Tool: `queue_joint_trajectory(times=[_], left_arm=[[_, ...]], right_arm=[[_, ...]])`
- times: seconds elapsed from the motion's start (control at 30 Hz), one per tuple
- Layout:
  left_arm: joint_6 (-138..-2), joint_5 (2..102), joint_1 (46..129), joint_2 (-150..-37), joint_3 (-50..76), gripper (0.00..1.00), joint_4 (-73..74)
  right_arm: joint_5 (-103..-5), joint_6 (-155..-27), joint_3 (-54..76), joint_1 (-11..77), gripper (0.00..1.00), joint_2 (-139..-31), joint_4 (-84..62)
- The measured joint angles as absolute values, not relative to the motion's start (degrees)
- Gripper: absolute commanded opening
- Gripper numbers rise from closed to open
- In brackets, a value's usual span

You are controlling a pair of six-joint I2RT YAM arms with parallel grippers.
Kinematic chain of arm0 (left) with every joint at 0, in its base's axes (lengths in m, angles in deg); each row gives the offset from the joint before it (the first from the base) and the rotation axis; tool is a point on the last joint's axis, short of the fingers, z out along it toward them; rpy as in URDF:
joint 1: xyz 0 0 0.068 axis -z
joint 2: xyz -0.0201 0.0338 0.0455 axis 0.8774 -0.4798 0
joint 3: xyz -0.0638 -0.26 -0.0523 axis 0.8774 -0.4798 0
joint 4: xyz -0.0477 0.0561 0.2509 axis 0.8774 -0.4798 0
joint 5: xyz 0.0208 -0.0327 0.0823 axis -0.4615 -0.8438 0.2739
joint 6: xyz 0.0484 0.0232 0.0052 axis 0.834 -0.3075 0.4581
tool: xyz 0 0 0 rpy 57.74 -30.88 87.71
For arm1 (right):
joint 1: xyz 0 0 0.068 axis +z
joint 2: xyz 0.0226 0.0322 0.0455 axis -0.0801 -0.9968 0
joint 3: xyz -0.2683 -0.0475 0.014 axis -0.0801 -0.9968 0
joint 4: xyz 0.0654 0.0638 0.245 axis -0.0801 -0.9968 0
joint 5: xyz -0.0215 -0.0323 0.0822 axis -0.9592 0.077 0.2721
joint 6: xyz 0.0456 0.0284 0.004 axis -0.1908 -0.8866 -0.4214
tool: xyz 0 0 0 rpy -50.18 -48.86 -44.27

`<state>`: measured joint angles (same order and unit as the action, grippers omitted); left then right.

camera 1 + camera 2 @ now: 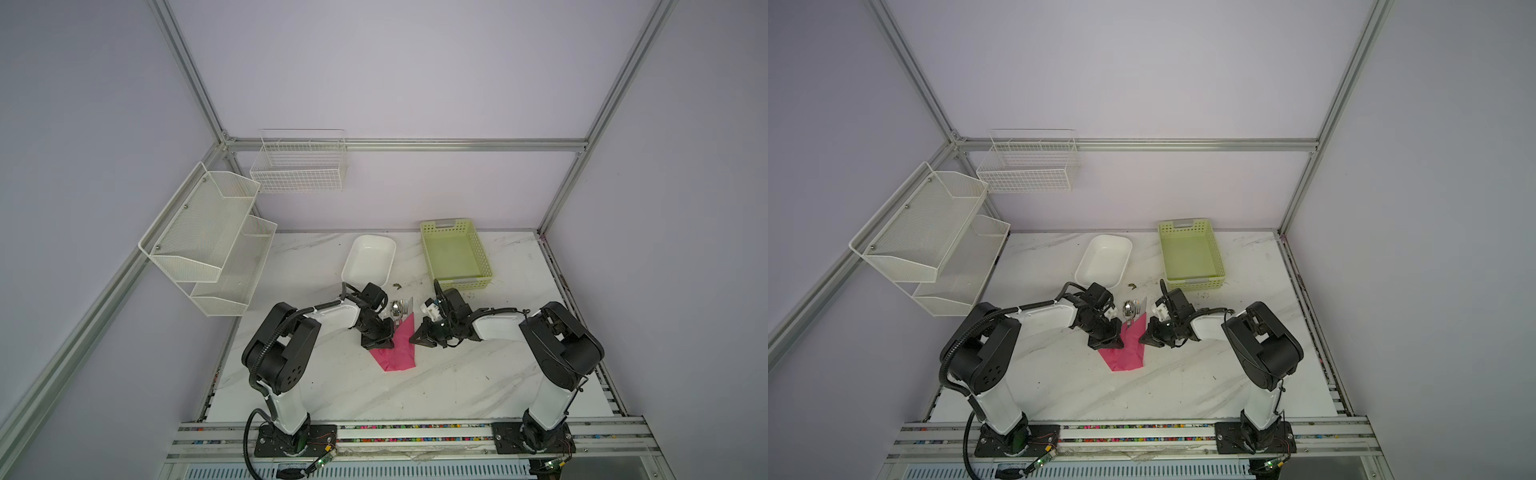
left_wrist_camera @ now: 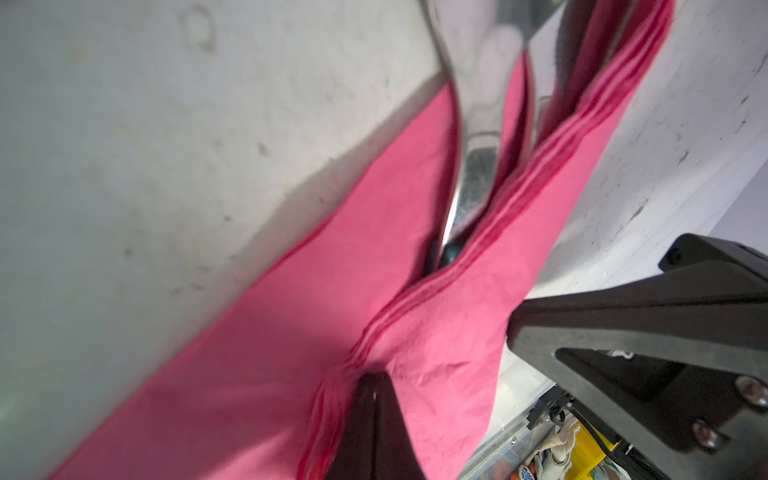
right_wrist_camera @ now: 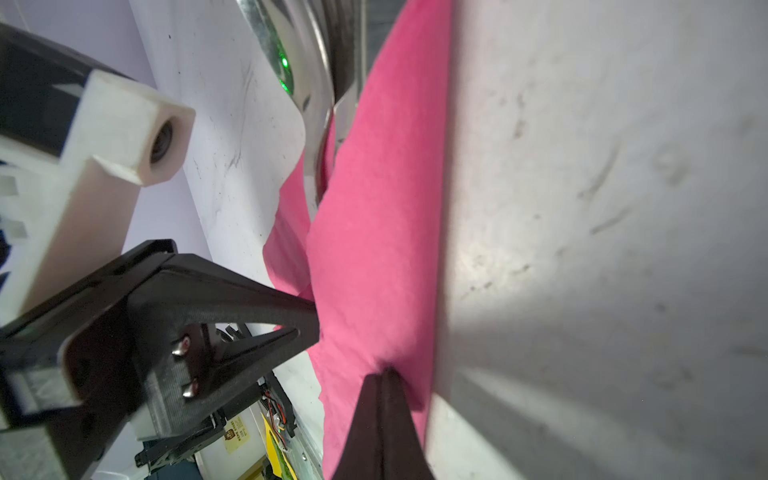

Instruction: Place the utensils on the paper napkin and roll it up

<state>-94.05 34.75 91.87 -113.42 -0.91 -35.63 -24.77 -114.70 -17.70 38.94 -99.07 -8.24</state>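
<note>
Both wrapping: left gripper (image 2: 374,384) and right gripper (image 3: 386,380) clamp paper napkin (image 1: 397,355) flaps over utensils (image 1: 400,309), mid-worktop (image 1: 457,374); next likely needs rolling in unison.

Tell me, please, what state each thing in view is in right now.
paper napkin, folded loosely inward from both sides
utensils, handles covered by the napkin, metal heads sticking out
left gripper, shut on a napkin fold
right gripper, shut on the opposite napkin fold
white dish, empty
green basket, empty
mesh wall shelf, empty
wire wall basket, empty
</note>
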Motion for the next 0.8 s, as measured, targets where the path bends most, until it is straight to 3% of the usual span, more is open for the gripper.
queue_joint_trajectory(times=[0.8], left_arm=[[-93.89,34.70,91.87,-113.42,-0.91,0.04,-35.65]], right_arm=[[-27.56,-110.53,-10.80,35.68,0.00,-103.40,-12.68]])
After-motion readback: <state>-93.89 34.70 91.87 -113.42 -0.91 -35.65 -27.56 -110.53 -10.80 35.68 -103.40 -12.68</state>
